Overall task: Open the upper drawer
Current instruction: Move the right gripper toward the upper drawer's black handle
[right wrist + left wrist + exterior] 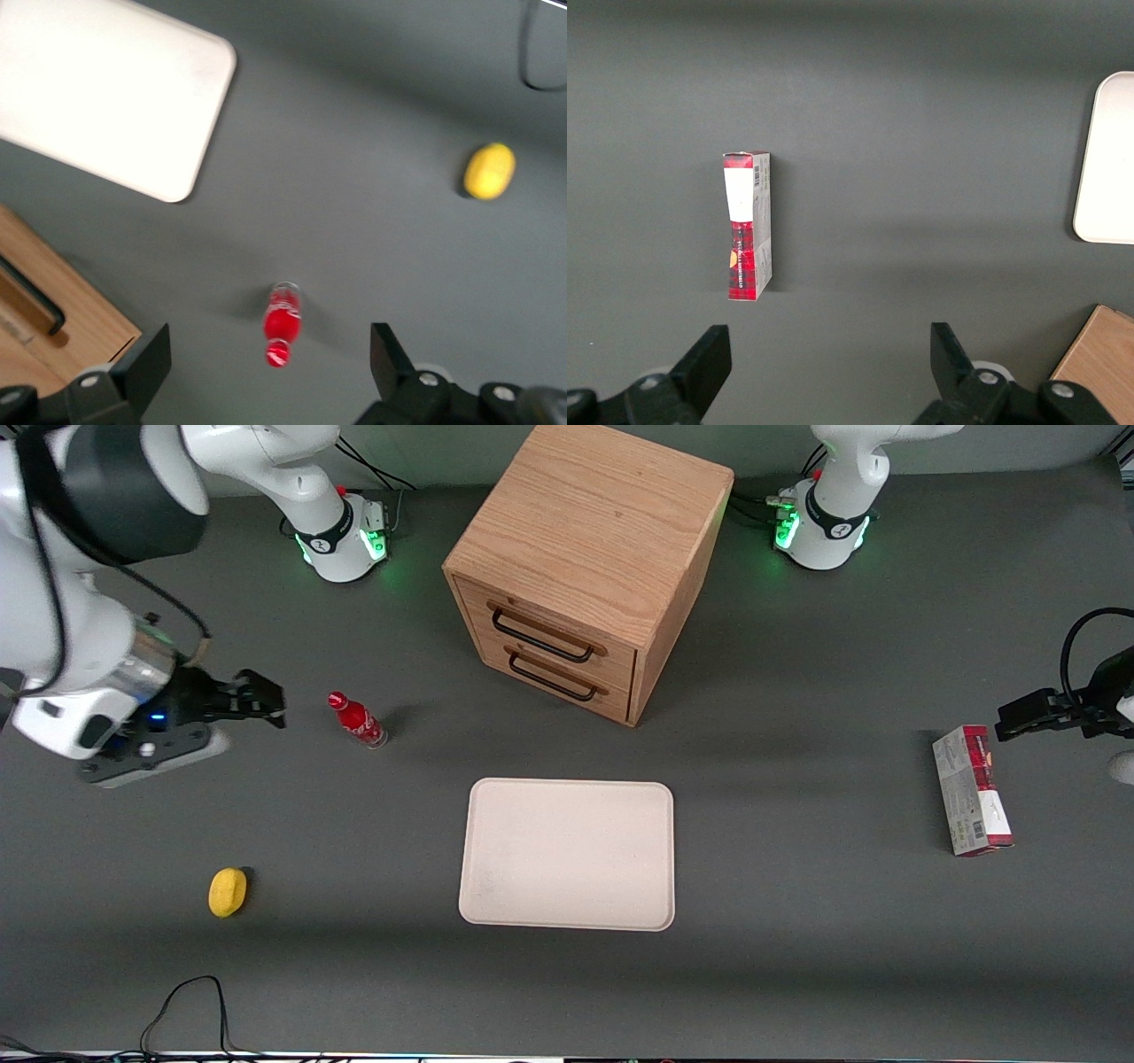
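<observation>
The wooden cabinet [589, 558] stands at the back middle of the table. Its upper drawer [549, 633] is shut, with a thin black wire handle [542, 636]; the lower drawer [556, 676] sits just under it, also shut. My right gripper [266, 700] is open and empty, hovering above the table toward the working arm's end, well apart from the cabinet and beside a red bottle [357, 719]. In the right wrist view the gripper [270, 363] is open with the red bottle [282, 324] below it, and a corner of the cabinet [53, 319] shows.
A cream tray [567, 855] lies nearer the front camera than the cabinet. A yellow lemon [227, 891] lies near the front, toward the working arm's end. A red and grey box [972, 790] lies toward the parked arm's end.
</observation>
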Action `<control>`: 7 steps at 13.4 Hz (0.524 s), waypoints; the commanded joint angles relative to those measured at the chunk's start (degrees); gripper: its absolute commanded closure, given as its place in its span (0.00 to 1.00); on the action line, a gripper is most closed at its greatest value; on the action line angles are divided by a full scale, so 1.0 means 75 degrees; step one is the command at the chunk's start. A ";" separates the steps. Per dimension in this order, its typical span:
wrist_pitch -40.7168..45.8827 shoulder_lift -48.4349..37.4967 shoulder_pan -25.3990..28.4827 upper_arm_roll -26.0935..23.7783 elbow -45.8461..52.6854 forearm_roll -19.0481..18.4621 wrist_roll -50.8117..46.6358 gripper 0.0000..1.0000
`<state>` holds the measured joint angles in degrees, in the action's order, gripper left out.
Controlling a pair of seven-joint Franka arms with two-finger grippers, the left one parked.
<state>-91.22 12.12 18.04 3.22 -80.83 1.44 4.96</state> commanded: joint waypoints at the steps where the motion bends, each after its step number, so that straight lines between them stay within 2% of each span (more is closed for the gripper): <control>1: 0.0115 0.0363 0.0884 0.0087 0.0347 0.0113 0.0029 0.00; 7: 0.0069 0.0645 0.2526 0.0075 0.0312 0.0113 0.0076 0.00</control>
<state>-91.21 15.80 34.35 3.12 -80.17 1.49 4.96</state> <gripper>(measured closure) 0.000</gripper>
